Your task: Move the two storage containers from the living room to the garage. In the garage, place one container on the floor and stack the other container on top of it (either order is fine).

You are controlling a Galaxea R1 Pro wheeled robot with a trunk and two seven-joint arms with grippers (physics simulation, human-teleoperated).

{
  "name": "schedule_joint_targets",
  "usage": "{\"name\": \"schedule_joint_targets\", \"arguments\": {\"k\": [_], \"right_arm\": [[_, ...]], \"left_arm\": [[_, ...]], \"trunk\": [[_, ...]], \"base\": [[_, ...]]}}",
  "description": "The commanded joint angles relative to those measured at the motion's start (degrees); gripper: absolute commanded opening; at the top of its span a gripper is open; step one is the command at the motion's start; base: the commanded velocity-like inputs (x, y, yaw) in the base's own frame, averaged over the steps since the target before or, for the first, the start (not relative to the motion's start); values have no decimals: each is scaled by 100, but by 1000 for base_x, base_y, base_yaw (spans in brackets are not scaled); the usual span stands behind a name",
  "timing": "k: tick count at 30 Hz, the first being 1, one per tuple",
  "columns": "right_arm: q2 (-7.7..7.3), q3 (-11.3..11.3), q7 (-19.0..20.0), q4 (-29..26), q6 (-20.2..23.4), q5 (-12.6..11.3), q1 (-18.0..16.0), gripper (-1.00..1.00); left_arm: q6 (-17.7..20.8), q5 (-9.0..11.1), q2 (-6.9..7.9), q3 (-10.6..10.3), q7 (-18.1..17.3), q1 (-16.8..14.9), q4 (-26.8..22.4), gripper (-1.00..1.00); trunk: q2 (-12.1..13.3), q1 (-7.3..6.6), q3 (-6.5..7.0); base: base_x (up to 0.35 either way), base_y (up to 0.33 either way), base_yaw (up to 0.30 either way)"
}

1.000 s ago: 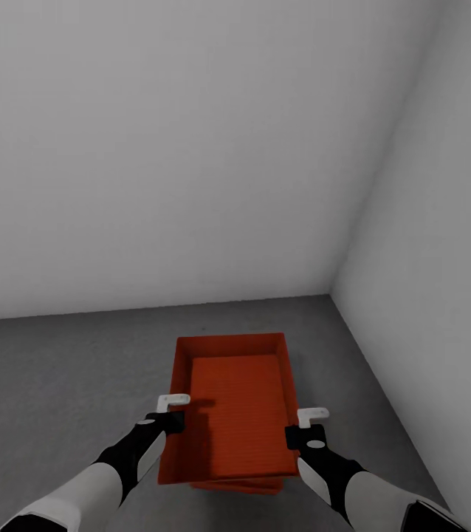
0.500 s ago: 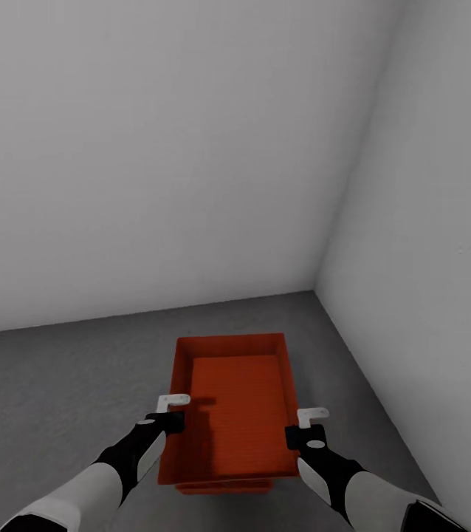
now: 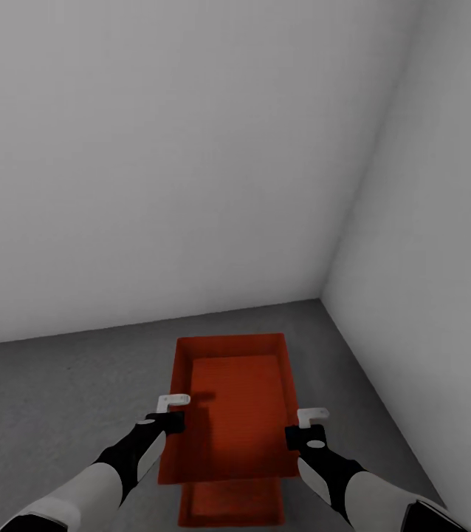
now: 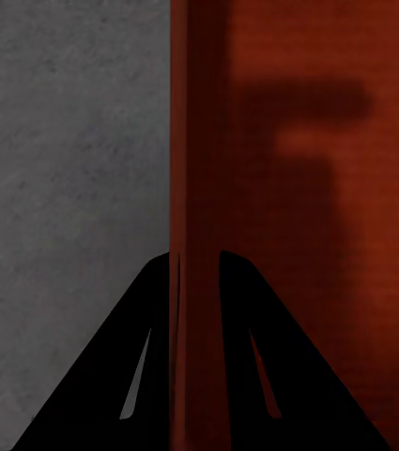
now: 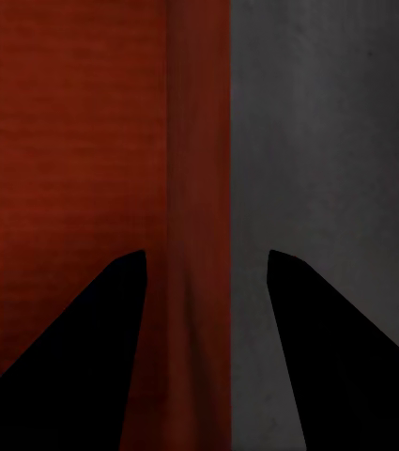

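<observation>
Since the earlier frame, more of the lower container (image 3: 232,502) exposed at bottom centre. Upper container (image 3: 235,403) carried above it, left gripper (image 4: 199,268) pinching one wall, right gripper (image 5: 207,258) straddling the other, ready for stacking.

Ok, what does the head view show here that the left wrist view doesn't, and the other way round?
Head view: the right tool at the upper container's right-hand wall, a lower container peeking out beneath, and white walls meeting in a corner. Left wrist view: the left tool with its fingers straddling the thin wall, and a shadow inside. Both: left tool, upper container, grey floor.
</observation>
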Motion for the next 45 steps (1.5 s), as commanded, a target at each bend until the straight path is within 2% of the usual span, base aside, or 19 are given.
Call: {"name": "schedule_joint_targets", "arguments": {"k": [1, 45], "right_arm": [[-4, 4, -21, 17, 136, -184, -7, -100], [-8, 4, -23, 17, 136, -184, -7, -100]], "left_arm": [[26, 39, 6, -259, 73, -1, -31, -100], [4, 46, 6, -259, 71, -1, -31, -100]], "trunk": [[-10, 4, -9], [-10, 4, -9]], "base": [[138, 28, 0], [26, 25, 0]]}}
